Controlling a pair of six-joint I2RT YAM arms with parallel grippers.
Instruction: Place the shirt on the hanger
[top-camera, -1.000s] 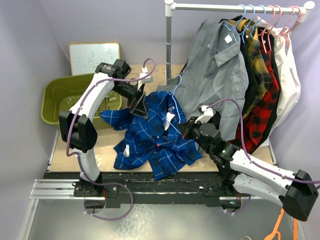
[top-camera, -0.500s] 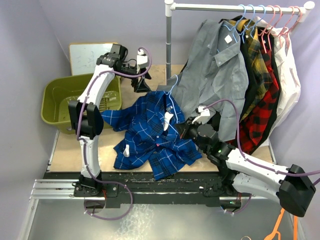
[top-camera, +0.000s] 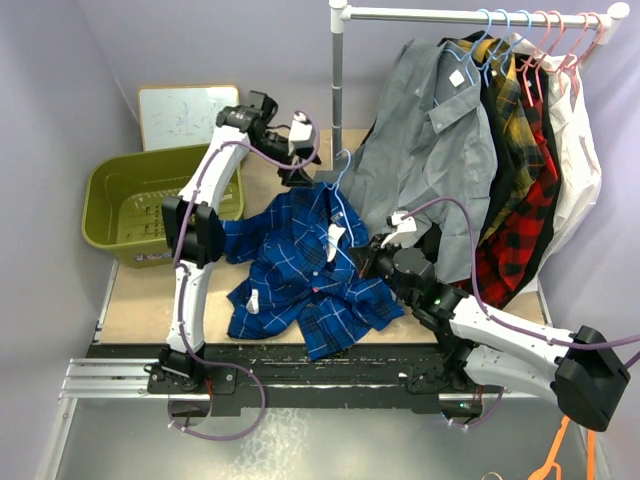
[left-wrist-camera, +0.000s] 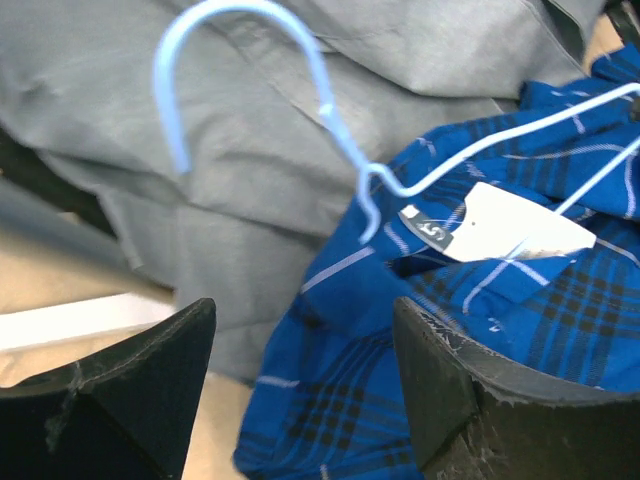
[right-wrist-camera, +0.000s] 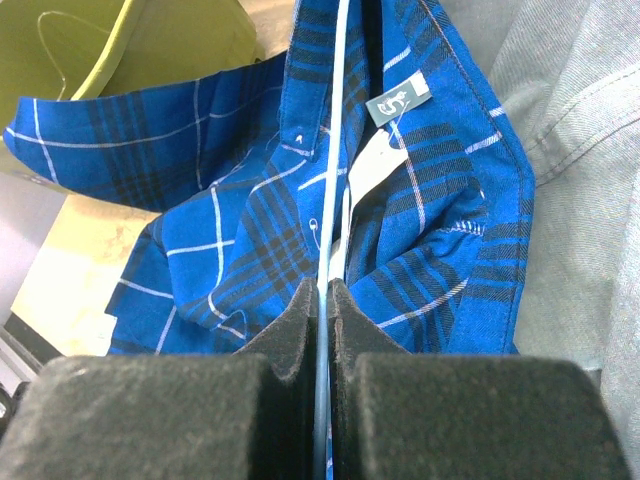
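The royal-blue plaid shirt (top-camera: 300, 265) lies spread on the table, its collar and white neck label (left-wrist-camera: 515, 230) toward the back. The light-blue hanger (top-camera: 340, 185) sits in the collar, its hook (left-wrist-camera: 240, 70) sticking out over the grey shirt. My right gripper (right-wrist-camera: 325, 295) is shut on the hanger's wire (right-wrist-camera: 333, 180), at the shirt's right side in the top view (top-camera: 372, 262). My left gripper (top-camera: 298, 172) is open and empty, just behind the collar, facing the hook; in its wrist view the gap between the fingers (left-wrist-camera: 300, 390) frames blue cloth.
A grey shirt (top-camera: 430, 150) and several other shirts hang from a rail (top-camera: 470, 15) at the back right on blue and pink hangers. An olive bin (top-camera: 150, 200) stands at the left, a whiteboard (top-camera: 185, 112) behind it. An orange hanger (top-camera: 560, 450) lies at the lower right.
My left arm has moved back and swung right, now behind the collar near the hook. The right gripper stays put on the hanger.
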